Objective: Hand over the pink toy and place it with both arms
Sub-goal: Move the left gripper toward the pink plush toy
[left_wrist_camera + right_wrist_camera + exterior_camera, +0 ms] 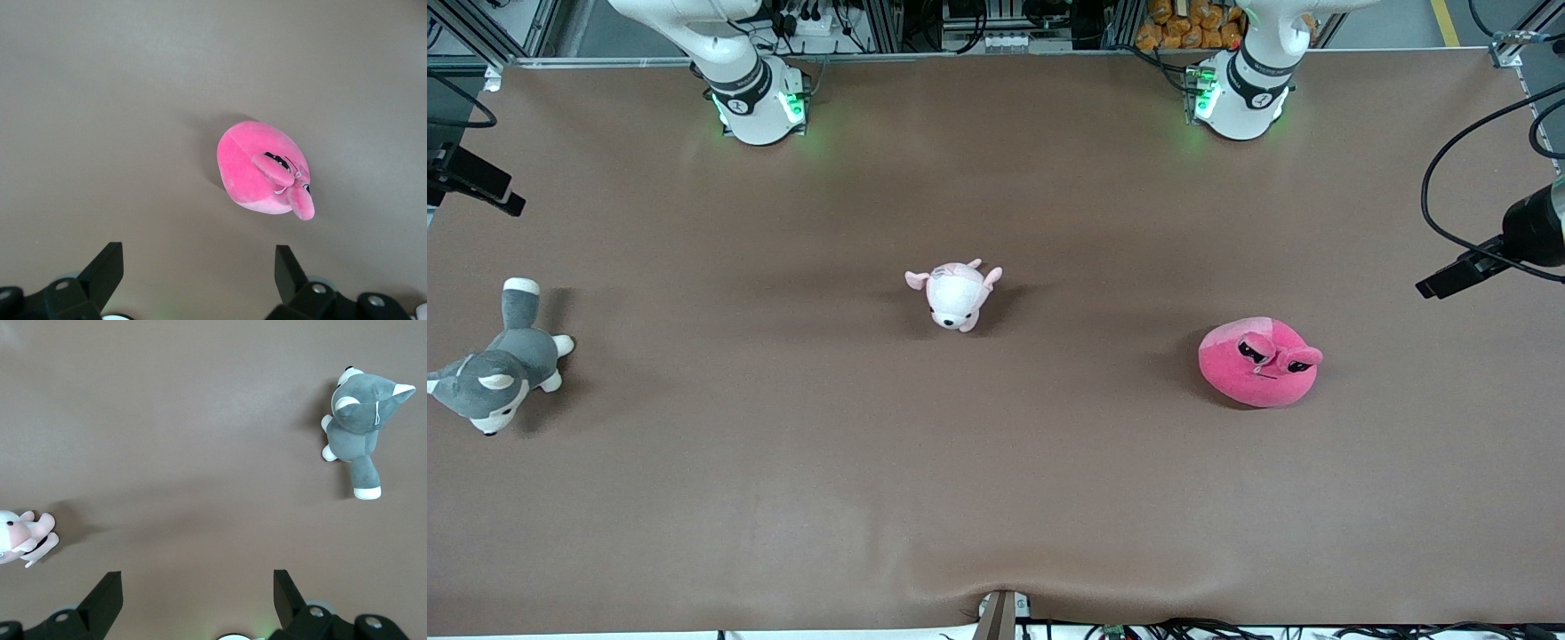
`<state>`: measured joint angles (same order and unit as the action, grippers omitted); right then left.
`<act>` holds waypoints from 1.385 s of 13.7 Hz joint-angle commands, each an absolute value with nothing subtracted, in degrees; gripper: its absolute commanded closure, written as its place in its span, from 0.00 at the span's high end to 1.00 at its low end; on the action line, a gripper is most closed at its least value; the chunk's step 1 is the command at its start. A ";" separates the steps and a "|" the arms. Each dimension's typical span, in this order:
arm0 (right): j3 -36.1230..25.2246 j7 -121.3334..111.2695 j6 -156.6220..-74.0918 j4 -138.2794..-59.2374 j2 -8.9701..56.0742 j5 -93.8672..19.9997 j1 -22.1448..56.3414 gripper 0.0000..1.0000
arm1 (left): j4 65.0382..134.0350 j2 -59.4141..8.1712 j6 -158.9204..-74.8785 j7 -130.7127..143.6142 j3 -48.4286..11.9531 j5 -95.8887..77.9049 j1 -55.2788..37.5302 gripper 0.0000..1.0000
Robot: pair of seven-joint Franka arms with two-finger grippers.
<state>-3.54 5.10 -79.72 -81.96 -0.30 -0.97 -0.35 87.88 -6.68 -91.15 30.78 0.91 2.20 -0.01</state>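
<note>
Hot-pink plush, the pink toy (1260, 362), sits on the brown table cover (996, 498) toward the left arm's end, at about 4 o'clock from the pale puppy plush (955, 296) mid-table; the grey husky plush (500, 366) lies at the right arm's end, roughly 8 o'clock from the puppy. Left gripper (199, 280) hangs over bare cover just beside the pink toy, fingers spread wide, holding nothing. Right gripper (193, 603) is over the stretch between puppy and husky, equally wide open and empty. Risks as I see them: the blob is round and squashy, so a pinch off-centre could roll it or squeeze it out; catching only an ear likely gives a floppy hold that makes the handover awkward; a right-arm grab mid-air could miss soft fabric; and the puppy is also pinkish, so it could be mistaken for the target. No legible writing on the toys; markings on the arm bases are too small to read.
</note>
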 commanded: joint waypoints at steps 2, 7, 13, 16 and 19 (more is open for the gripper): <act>-3.34 5.89 -79.54 -81.56 -0.44 -0.09 0.17 1.00 | 86.66 -8.61 -91.05 35.23 0.79 1.06 -0.18 1.00; -3.25 5.80 -79.63 -81.48 -0.44 0.00 0.18 1.00 | 86.66 -10.28 -91.05 48.40 0.62 -1.41 -0.44 1.00; -3.25 5.80 -79.45 -81.56 -0.44 -0.09 -0.09 1.00 | 85.35 -13.78 -91.05 52.38 0.70 -1.85 0.17 1.00; -3.16 5.98 -79.45 -81.48 -0.44 -0.26 0.26 1.00 | 83.24 -17.05 -91.14 51.95 0.88 -1.85 0.26 1.00; -2.99 5.71 -79.37 -81.47 -0.53 -0.97 0.44 1.00 | 80.77 -18.63 -91.41 51.42 0.97 -1.85 0.35 1.00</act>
